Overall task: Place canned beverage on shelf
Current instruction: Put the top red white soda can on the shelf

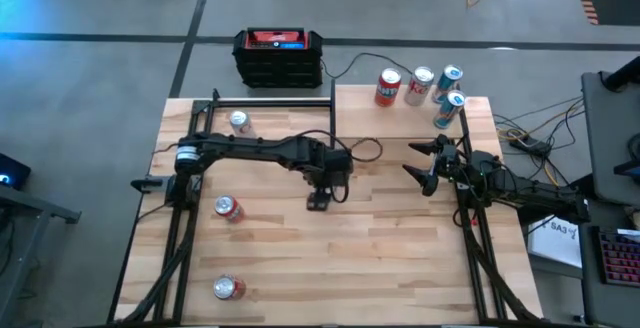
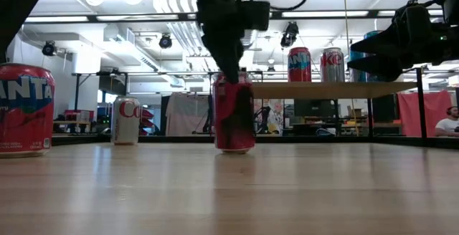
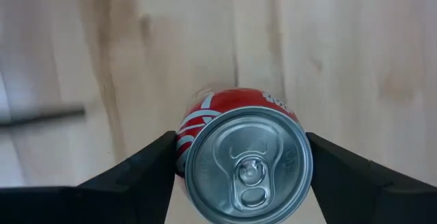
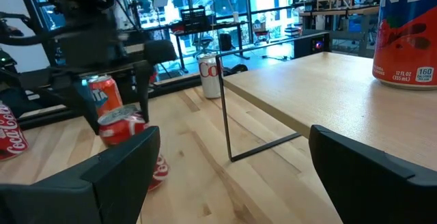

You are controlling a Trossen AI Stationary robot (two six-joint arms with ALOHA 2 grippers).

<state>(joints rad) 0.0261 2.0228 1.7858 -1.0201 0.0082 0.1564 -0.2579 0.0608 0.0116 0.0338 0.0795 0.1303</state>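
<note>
Clamped from above on an upright red Coca-Cola can, left gripper near the tabletop's middle, one dark finger pressed to each side of the can, silver lid and pull tab facing the wrist camera. Same can standing on the wood in the low view, base touching the table, gripper coming down over its top. Spread wide and holding nothing, right gripper hovering at the right side of the table, just beside the shelf's front edge. Shelf, a pale board on thin black posts, at the far right corner of the table, carrying four upright cans: an orange Fanta, a silver Diet Coke and two blue-topped cans. Three more cans on the tabletop's left side: a silver one near the far edge, a red one standing midway, another red one standing near the front edge. Black-and-red box on the floor beyond the table's far edge.
</note>
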